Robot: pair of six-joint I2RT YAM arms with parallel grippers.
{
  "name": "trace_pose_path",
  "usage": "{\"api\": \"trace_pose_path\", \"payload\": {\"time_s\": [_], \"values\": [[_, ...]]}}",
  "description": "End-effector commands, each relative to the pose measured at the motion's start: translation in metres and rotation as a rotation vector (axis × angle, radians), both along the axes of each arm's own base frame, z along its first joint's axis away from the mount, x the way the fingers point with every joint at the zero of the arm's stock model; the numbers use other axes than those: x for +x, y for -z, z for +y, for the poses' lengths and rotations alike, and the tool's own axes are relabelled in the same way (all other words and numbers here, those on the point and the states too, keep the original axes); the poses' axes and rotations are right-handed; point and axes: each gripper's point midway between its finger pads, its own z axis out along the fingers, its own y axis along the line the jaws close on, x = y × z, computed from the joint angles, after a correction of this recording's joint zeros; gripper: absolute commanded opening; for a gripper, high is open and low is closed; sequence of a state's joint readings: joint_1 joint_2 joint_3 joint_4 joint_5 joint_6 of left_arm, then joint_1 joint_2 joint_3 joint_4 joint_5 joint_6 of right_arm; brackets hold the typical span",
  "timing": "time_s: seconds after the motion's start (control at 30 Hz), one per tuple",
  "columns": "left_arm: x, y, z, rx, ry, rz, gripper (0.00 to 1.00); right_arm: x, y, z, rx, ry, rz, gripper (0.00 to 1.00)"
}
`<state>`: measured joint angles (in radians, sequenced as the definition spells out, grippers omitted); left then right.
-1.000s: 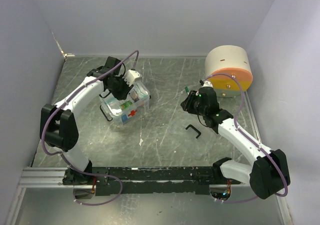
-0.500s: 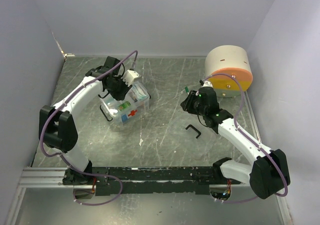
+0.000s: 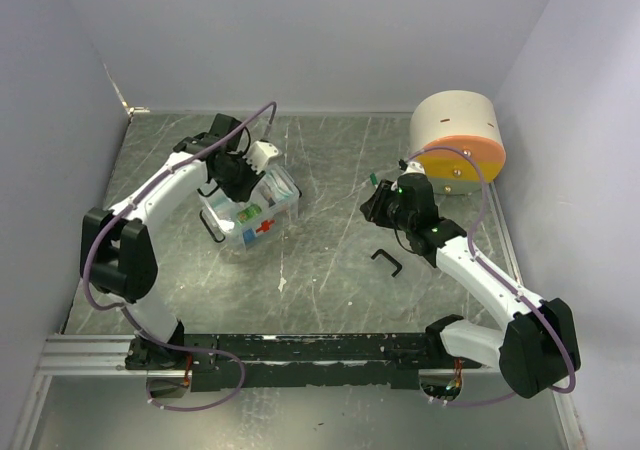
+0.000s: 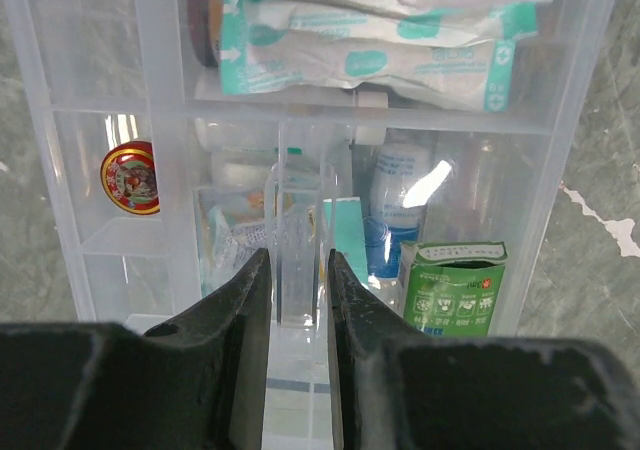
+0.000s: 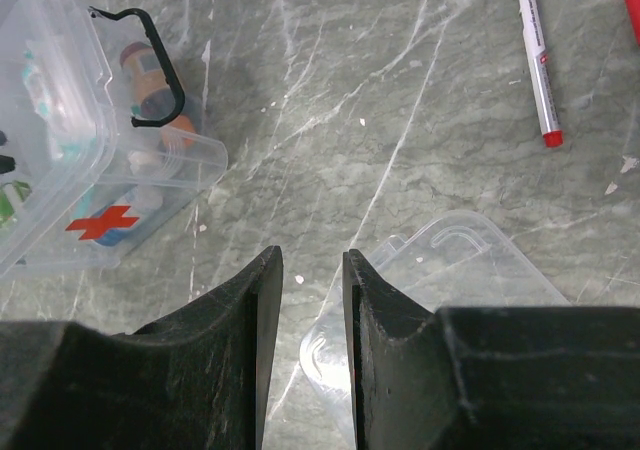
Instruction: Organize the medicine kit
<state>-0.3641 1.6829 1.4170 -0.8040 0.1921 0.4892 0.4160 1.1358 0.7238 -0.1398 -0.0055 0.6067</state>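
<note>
Change since a second ago is slight: the left gripper (image 4: 297, 300) wavered a little over the medicine kit (image 3: 250, 210) and settled back, and the right arm held still. The kit remains on the left half of the table (image 3: 330, 260), lid off.

The left jaws are clamped on the upright clear tab of the tray insert (image 4: 300, 260), which still sits in the box. Judgement: the tray is gripped but neither lifted nor released, so no progress.

The right gripper (image 5: 312, 300) has its jaws a narrow way apart over a corner of the clear lid (image 5: 470, 280); it grips nothing.

Markings:
1. 1 red cross (image 5: 100, 222) is on the kit wall.
2. The teal-printed packets (image 4: 380, 40), green box (image 4: 455, 290), round tin (image 4: 130, 177) and marker (image 5: 535, 50) all carry print too small to read.
</note>
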Motion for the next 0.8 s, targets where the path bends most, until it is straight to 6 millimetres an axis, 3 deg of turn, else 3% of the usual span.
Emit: {"api": "trace_pose_path", "payload": {"time_s": [0.0,0.23,0.43,0.6,0.77], "values": [[0.004,0.012,-0.002,-0.006,-0.003,0.042,0.22,0.002,-0.008,0.0,0.01,0.004,-0.026,0.31],[0.005,0.021,-0.002,0.0,-0.006,0.051,0.25,0.002,-0.007,0.001,0.015,0.004,-0.026,0.31],[0.007,0.011,0.003,0.007,-0.083,0.054,0.55,0.002,-0.009,0.002,0.017,0.0,-0.028,0.31],[0.007,-0.019,0.0,-0.029,-0.096,0.015,0.67,0.001,-0.009,0.001,0.013,-0.002,-0.031,0.32],[0.007,-0.062,0.002,-0.064,-0.092,-0.076,0.68,0.001,-0.009,0.002,0.018,-0.005,-0.029,0.32]]}}
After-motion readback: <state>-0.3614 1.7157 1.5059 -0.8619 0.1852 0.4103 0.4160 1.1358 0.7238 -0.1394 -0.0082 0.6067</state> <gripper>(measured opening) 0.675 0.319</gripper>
